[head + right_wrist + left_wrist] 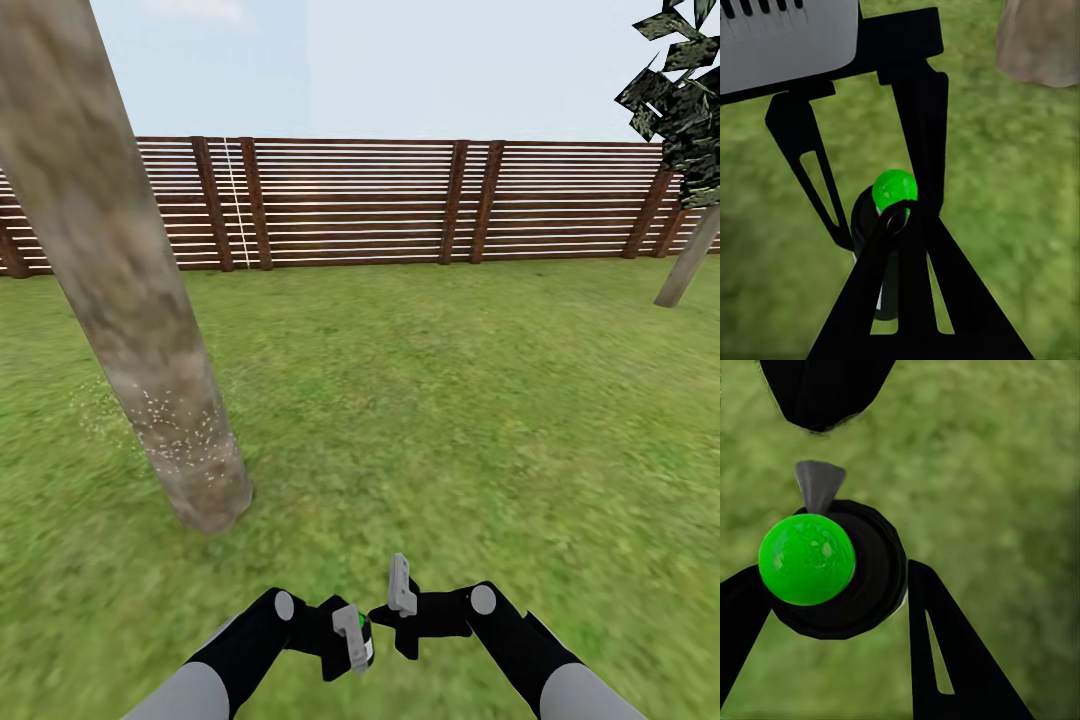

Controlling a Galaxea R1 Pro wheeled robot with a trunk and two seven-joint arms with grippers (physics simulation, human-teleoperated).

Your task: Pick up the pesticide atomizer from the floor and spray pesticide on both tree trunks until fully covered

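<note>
The near tree trunk (130, 300), thick and mottled grey-tan, leans up at the left; white pesticide specks (180, 430) dot its lower part and the grass beside it. Its base (1039, 41) is also in the right wrist view. A second tree (688, 265) stands far right by the fence. My left gripper (352, 640) (840, 577) is shut on the pesticide atomizer (367, 640) (874, 585) (864, 217), a small black bottle whose top now looks bright green. My right gripper (388, 612) (900, 221) is shut, its tips right beside the green top.
Green lawn (450, 400) stretches all around. A brown slatted fence (400, 200) closes the far side. Dark foliage (680, 90) hangs at the upper right. Open grass lies between the two trees.
</note>
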